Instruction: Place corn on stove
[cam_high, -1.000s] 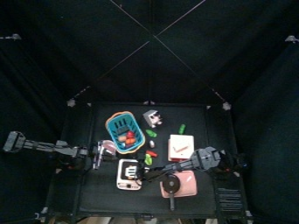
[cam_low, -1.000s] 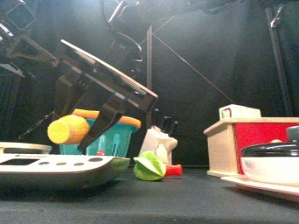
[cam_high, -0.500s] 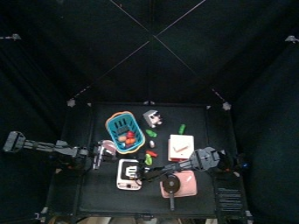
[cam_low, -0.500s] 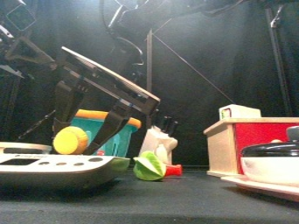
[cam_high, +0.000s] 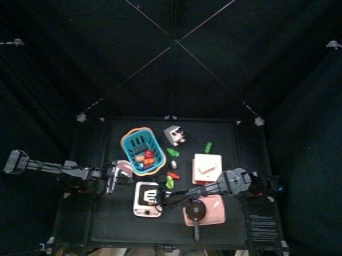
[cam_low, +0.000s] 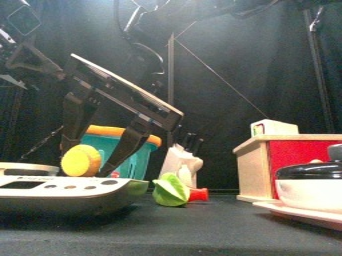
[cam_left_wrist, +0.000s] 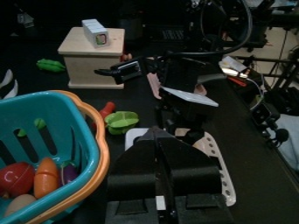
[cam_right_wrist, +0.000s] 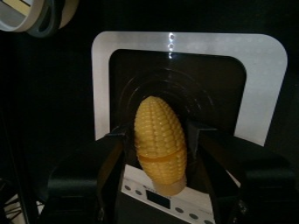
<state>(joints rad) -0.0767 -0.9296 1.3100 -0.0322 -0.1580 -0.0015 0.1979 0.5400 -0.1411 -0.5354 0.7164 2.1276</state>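
Note:
The yellow corn (cam_right_wrist: 160, 144) lies lengthwise on the dark top of the white stove (cam_right_wrist: 263, 87). My right gripper (cam_right_wrist: 160, 136) straddles it, jaws open, with a thin gap on each side. Seen from the front, the corn (cam_low: 83, 160) rests on the stove (cam_low: 54, 192) at the near left, between the slanting jaws of the right gripper (cam_low: 104, 140). From above, the stove (cam_high: 147, 199) sits left of centre near the table's front, and the right arm reaches across to it. My left gripper (cam_left_wrist: 162, 171) rests shut beside the stove's left end.
A teal basket (cam_high: 140, 146) of toy food stands behind the stove. A pan (cam_high: 203, 210) lies on a pink tray at the front right, with a cream box (cam_high: 206, 166) behind it. Small toy vegetables (cam_low: 171, 188) lie between the stove and the red and white box (cam_low: 287, 165).
The corn came down onto the stove in the first half second while the right jaws spread wider. Nothing has moved since. The left arm stayed still.

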